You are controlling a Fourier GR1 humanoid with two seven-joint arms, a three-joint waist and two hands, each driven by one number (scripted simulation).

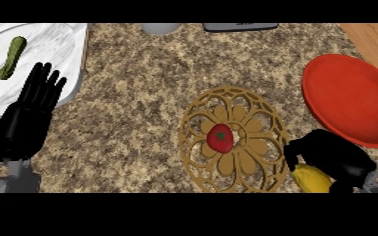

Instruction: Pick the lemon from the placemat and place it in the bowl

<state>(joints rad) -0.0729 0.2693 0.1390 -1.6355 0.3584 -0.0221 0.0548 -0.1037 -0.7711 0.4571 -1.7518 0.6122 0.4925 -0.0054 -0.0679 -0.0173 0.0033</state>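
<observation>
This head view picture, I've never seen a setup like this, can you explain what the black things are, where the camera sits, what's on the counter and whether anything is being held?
The camera looks steeply down from a humanoid robot's head onto a speckled counter. The black shapes are its two hands on grey forearms. The left hand rests open at the view's left, fingers up, holding nothing. The right hand, at the lower right, is curled round a yellow lemon.

In the middle lies a golden openwork placemat with a small red, tomato-like thing on it. At the right edge is a red bowl. At upper left, a white marbled surface carries a green vegetable. Two more things peek in at the top edge, too cut off to name.
</observation>
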